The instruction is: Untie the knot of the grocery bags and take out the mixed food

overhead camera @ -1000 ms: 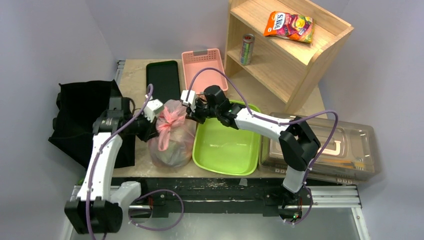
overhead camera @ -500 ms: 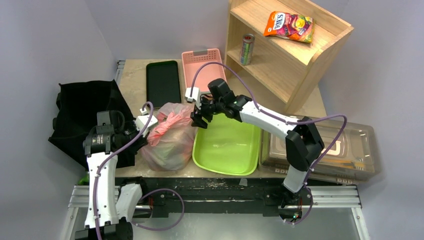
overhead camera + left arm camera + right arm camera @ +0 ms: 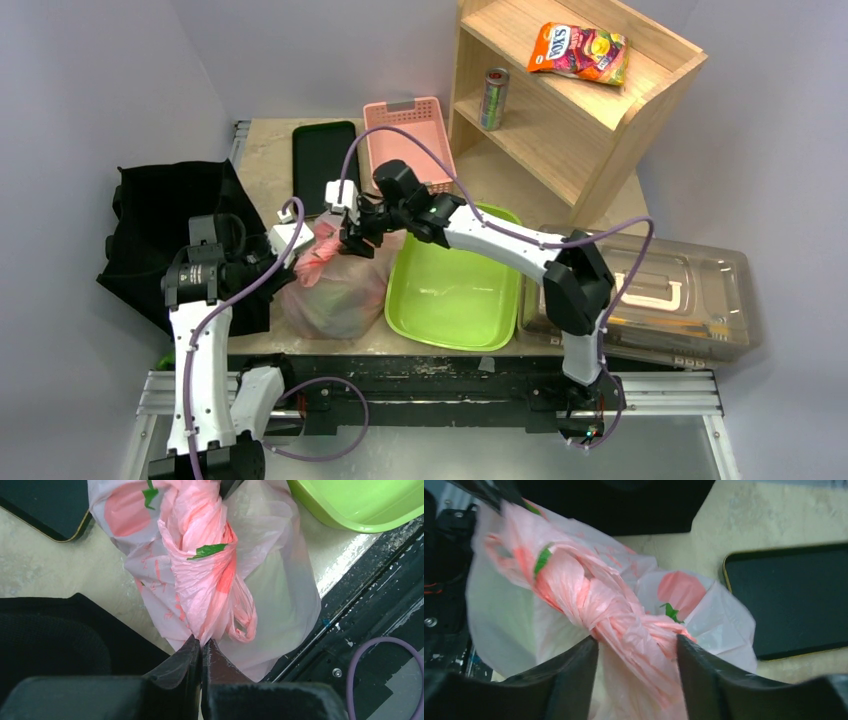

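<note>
Since the earlier frames the right tool (image 3: 638,647) has swung leftward off the green tub (image 3: 455,290) to the top of the grocery bags (image 3: 372,270), while the left arm has drawn back toward its own side with the plastic in its grip. The left tool (image 3: 201,645) is pinched tight on a strand at the near end of the knot (image 3: 205,565), its fingers pressed together with pink film between them. The right tool stands wide, one finger on each side of the twisted tie, not closed on it. The bag sits on the table (image 3: 262,150), touching the tub's left rim, with the black tray (image 3: 325,165) just behind it. The step in hand is judged to be the untying: the tie is bunched and the mixed food (image 3: 335,295) shows only as a pale green mass through the film. The next move probably calls for the right tool to close on the far loop and pull against the left. The knot's long axis runs as a twisted rope from the left tool, at near left, up toward the right tool, at far right
</note>
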`<state>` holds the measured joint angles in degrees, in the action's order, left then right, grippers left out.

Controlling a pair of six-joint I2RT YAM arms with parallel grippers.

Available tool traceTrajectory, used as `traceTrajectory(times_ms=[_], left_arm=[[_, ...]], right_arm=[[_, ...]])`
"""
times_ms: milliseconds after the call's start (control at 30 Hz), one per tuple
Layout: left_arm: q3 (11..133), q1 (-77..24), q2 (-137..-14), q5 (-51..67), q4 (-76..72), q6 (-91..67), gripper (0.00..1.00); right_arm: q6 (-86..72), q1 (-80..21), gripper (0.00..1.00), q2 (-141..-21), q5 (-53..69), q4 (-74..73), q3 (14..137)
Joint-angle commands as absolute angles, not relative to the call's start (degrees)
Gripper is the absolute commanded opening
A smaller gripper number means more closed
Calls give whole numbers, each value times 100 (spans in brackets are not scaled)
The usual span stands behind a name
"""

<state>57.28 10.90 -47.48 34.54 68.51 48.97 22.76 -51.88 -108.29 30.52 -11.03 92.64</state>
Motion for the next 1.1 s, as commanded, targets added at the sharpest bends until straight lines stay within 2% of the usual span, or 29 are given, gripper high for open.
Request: traceTrajectory(times_ms=[0,133,200,433,467,567,633,700,967,1067], left_arm=[[6074,1144,-4689,3652,6851,5099,0],[5868,1307,-4478,3255,6946,5655,0],[5860,1579,-4518,3155,7040,6017,0],[6192,2539,-4850,3282,7321,6836,0],[6278,2550,-4880,3366,7432,6909,7],[6788,2502,-4831,4099,7652,6581,54],[6996,2220,-4791,4418,7447,5994,65],[6996,1615,-4737,4194,7051,5395,74],[6456,-3,-5075,2818,5353,4271,73],[6318,-511,-5556,2092,5348,4461,73]], right_arm=[[2121,-5113,48,-11107,2327,-865,9584],[1692,-4816,11,-10862,2172,-514,9353],[1552,-4696,0,-10745,2189,-465,9253],[731,-4489,0,-10650,2543,-235,9094],[591,-4490,0,-10672,2573,-233,9107],[170,-4574,0,-10809,2962,-232,9265],[60,-4670,0,-10920,3192,-309,9386],[53,-4769,0,-10984,3311,-319,9411],[-111,-4854,0,-10954,3554,-386,9380],[-107,-4852,0,-10926,3639,-407,9379]])
